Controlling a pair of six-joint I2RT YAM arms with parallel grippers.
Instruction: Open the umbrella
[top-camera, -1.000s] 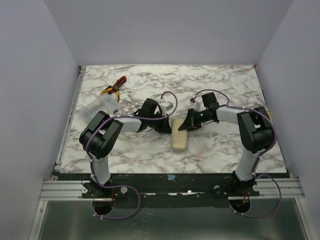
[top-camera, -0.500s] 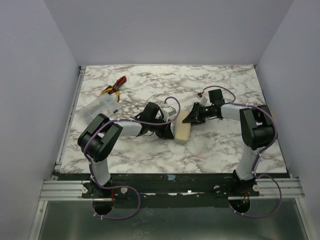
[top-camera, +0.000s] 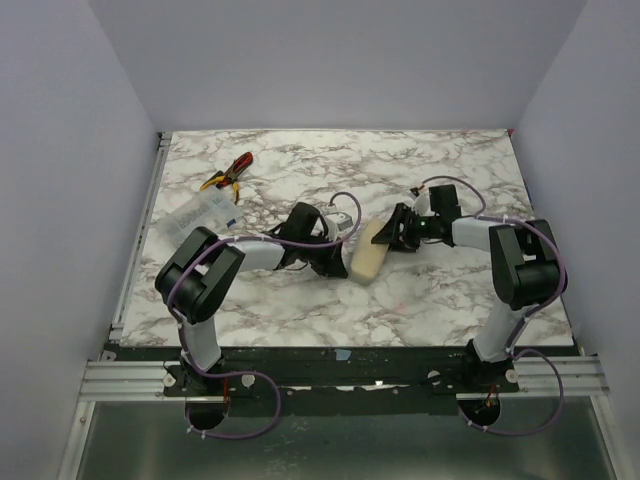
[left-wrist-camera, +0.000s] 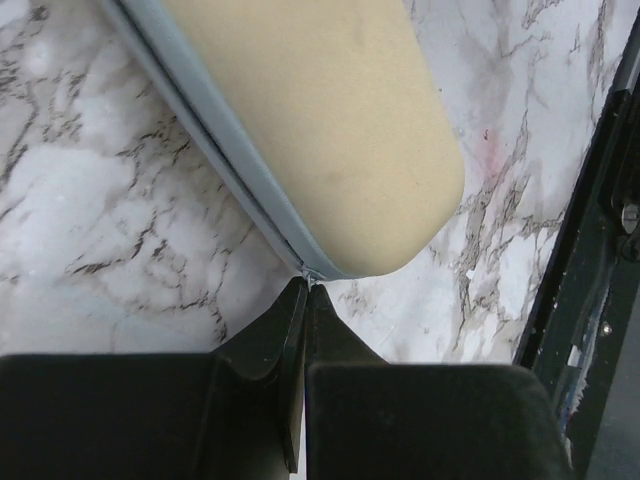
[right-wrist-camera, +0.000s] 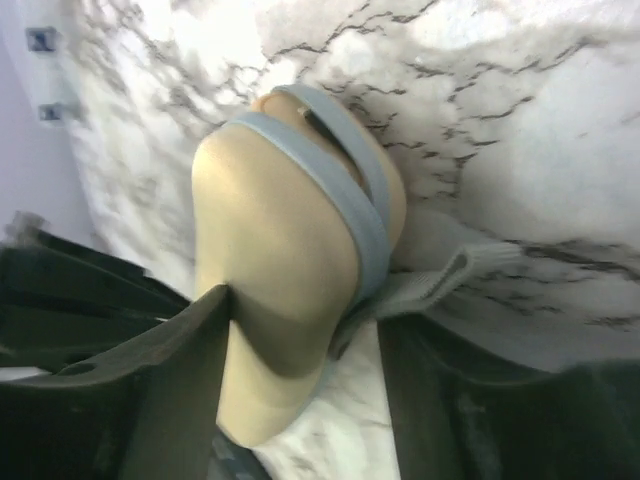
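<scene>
The umbrella is a folded beige oblong with a grey band along its side, lying tilted at mid-table. In the left wrist view its rounded end fills the top. My left gripper is shut, its tips pinching a small metal tab at the end of the grey band. My right gripper is open around the umbrella's other end. Its left finger touches the beige side and the right finger stands apart. A grey strap trails from that end. Seen from above, the left gripper and right gripper flank the umbrella.
Red-and-yellow pliers lie at the far left of the marble table, with a clear plastic box nearer on the left. A black frame runs along the table's edge in the left wrist view.
My right gripper has opened from nearly shut and drawn back to the right. The umbrella's far end has swung right, so it now lies tilted. The left gripper stayed shut.
</scene>
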